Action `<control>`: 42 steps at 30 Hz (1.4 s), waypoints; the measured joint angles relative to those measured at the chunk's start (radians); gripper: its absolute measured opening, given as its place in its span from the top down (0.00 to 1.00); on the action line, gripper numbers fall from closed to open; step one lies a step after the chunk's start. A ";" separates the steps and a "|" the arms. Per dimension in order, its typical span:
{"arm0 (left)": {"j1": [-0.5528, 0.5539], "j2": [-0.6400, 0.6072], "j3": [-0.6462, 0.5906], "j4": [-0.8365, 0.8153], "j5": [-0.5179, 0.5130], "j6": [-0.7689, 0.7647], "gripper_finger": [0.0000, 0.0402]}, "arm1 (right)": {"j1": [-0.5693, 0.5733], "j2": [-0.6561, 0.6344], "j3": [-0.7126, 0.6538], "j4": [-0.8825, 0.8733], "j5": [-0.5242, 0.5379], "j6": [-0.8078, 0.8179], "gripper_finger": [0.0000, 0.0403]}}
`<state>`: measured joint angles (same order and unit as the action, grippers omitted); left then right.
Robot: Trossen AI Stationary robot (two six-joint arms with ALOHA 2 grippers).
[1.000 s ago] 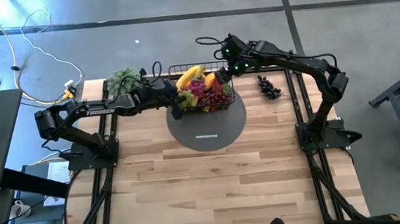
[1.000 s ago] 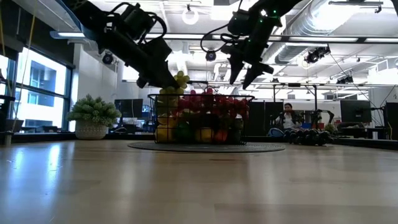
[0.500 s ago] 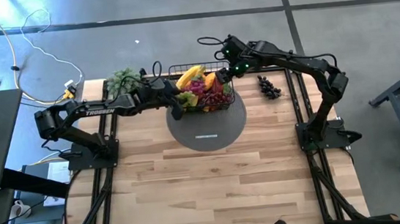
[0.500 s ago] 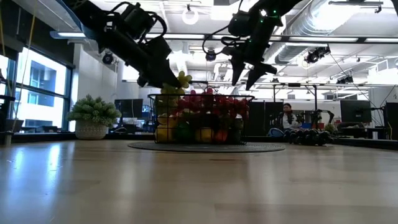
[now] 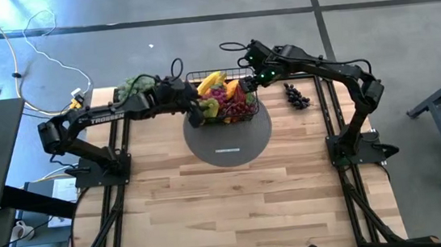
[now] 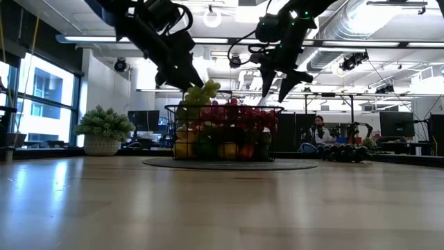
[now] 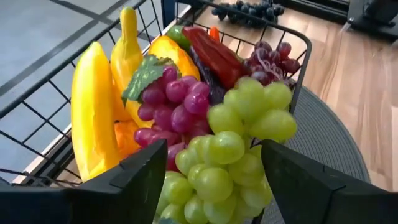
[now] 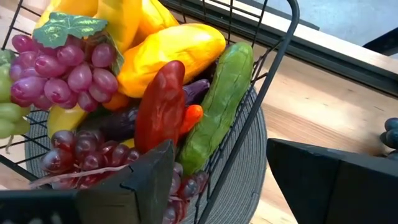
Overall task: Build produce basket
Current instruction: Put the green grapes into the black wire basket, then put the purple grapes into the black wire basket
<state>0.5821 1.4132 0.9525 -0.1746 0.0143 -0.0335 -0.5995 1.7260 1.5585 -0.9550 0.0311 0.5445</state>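
Note:
The black wire basket (image 5: 222,99) stands on a round grey mat and is heaped with produce: bananas, a mango, purple and red grapes, a red pepper, a cucumber. A bunch of green grapes (image 7: 230,155) lies on top of the heap at the basket's left end (image 6: 201,92). My left gripper (image 6: 191,78) hangs open just above that bunch, one finger on each side, slanting down from the table's left. My right gripper (image 6: 277,90) hovers open above the basket's right end, pointing down at the cucumber (image 8: 221,106) and the wire rim.
The grey mat (image 5: 231,145) reaches out in front of the basket. A grey-green leafy bunch (image 5: 132,87) stands at the far left. A cluster of dark grapes (image 5: 296,93) lies on the table to the right of the basket. Bare wood fills the near half.
My left gripper has opened and let go of the green grapes, then risen a little. The bunch now rests on the heap at the basket's left end, showing more fully below the fingers.

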 joint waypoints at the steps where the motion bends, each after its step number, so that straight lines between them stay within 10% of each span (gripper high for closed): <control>1: 0.003 0.000 0.005 -0.006 0.000 -0.004 0.38 | 0.000 0.000 0.000 0.000 0.000 0.005 0.41; 26: 0.165 0.000 0.243 -0.145 0.000 0.046 0.38 | -0.117 0.000 -0.003 -0.234 0.105 -0.192 0.41; 42: 0.292 0.000 0.264 -0.136 0.000 0.045 0.38 | -0.259 0.000 -0.241 -0.185 0.069 -0.239 0.41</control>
<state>0.8738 1.4128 1.2160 -0.3103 0.0143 0.0114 -0.8589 1.7264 1.3179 -1.1396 0.0996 0.3051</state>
